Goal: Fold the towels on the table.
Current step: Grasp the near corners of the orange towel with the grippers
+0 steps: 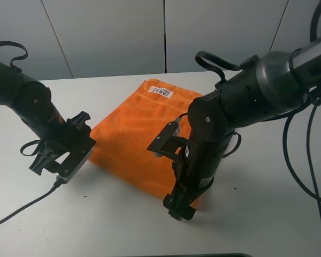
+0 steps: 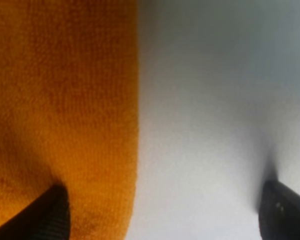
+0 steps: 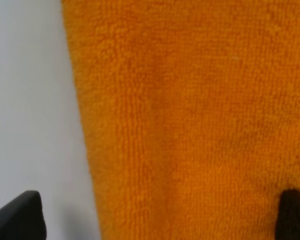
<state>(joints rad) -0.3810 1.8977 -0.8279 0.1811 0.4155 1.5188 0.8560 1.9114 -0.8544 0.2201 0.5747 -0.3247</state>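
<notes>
I have both hands low over the near edge of the towel (image 1: 134, 134), one at each end of it. That edge runs slantwise across the counter (image 1: 267, 225) from my left hand (image 2: 165, 217) to my right hand (image 3: 157, 217). The cloth sits turned a little, so its near corners are not level with each other. Each hand has its fingers spread wide and is clamped on nothing. In the left wrist view one finger (image 2: 50, 215) is over orange pile and the other over bare counter, with the towel's edge passing between them. The right hand straddles its edge the same way, but with more cloth in the gap. I cannot tell whether any fingertip touches the fabric yet. Neither arm is clearly nearer, and as I judge it this is a two-handed pick. The rest of the towel lies away from both hands, toward the far edge with the white label (image 1: 161, 91), so I would carry the fold that way. The towel is bright orange, fuzzy, spread flat and unfolded near the middle of the counter, with only faint ripples.
</notes>
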